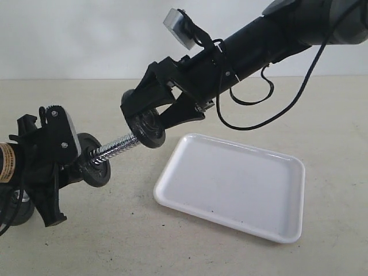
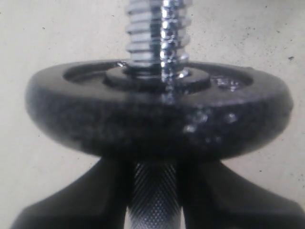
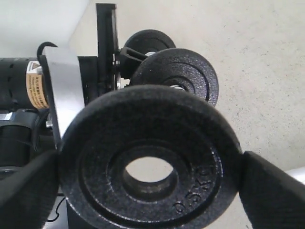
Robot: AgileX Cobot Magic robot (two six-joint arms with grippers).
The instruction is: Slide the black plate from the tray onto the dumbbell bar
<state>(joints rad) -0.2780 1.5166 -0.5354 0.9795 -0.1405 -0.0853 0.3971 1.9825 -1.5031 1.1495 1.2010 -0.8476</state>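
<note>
My right gripper [image 1: 150, 118] is shut on the rim of the black plate [image 1: 148, 130], holding it on edge in the air at the tip of the dumbbell bar [image 1: 117, 147]. In the right wrist view the black plate [image 3: 95, 143] sits between both fingers [image 3: 269, 191], and only pale ground shows through its centre hole. My left gripper [image 1: 70, 165] is shut on the bar's knurled middle [image 2: 155, 195]. A look-alike disc [image 2: 157, 114] sits on the bar just above those fingers. The white tray [image 1: 241, 190] lies to the right with nothing in it.
Beyond the held plate, the right wrist view shows the disc on the bar [image 3: 190, 71] and another disc [image 3: 147, 40] behind my left gripper. The right arm and its cable [image 1: 270, 86] reach in from the upper right, above the tray. The beige tabletop [image 1: 172, 241] lies all around.
</note>
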